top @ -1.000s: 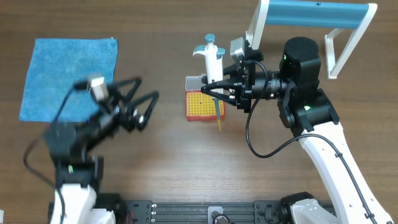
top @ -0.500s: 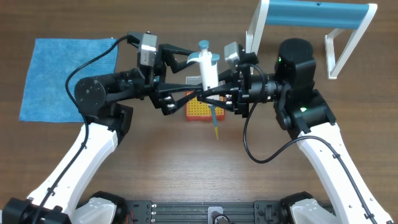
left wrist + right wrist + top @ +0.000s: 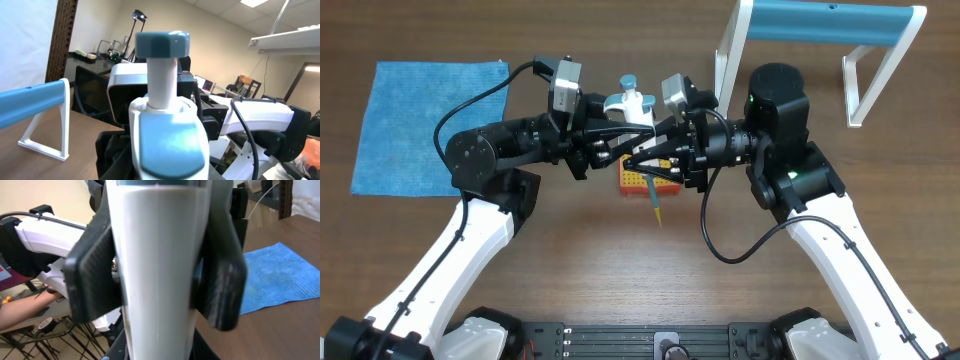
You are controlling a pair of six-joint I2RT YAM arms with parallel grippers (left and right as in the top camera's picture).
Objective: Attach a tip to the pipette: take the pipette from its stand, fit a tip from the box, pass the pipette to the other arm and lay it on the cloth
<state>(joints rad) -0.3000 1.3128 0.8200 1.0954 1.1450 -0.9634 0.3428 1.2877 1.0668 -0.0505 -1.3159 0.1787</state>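
The white pipette (image 3: 638,108) with a blue plunger cap hangs tilted above the orange tip box (image 3: 632,180), a yellow tip (image 3: 655,206) fitted on its lower end. My right gripper (image 3: 647,156) is shut on its body from the right. From the left, my left gripper (image 3: 618,140) meets it higher up, just below the plunger cap. In the right wrist view, black fingers (image 3: 95,275) press both sides of the pipette (image 3: 157,255). The left wrist view has the plunger cap and upper body of the pipette (image 3: 167,125) very close. The blue cloth (image 3: 430,125) lies at the far left.
The pipette stand (image 3: 820,25), white with a blue top bar, is at the back right; its bar is the blue one (image 3: 30,102) in the left wrist view. Bare wooden table stretches in front of the tip box. The cloth (image 3: 280,275) lies flat in the right wrist view.
The left arm swung in from near the cloth and its fingers narrowed onto the pipette. The right arm carried the pipette slightly left and toward the front.
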